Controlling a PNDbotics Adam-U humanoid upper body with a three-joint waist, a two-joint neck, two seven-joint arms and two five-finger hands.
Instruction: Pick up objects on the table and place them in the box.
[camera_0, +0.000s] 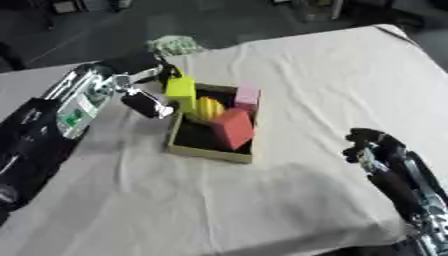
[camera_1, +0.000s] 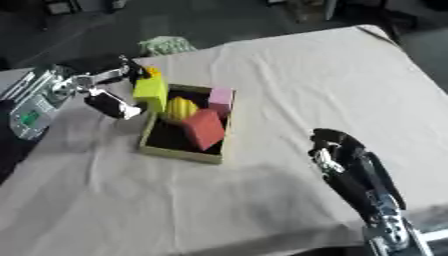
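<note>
White cloth (camera_0: 332, 90) covers the table. Left hand (camera_0: 153, 87) fingers curl round a yellow-green block (camera_0: 181, 93), held upright over the box's (camera_0: 210, 152) 10 o'clock corner. Box sits mid-table; inside lie a red block (camera_0: 233, 129), a yellow ridged object (camera_0: 209, 108) and a pink block (camera_0: 248, 96). Right hand (camera_1: 337, 145), at 4 o'clock, has curled fingers and holds nothing.

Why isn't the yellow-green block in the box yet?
Not in yet. The left hand holds the block upright over the box's left rim, above the red, pink and yellow things inside.
</note>
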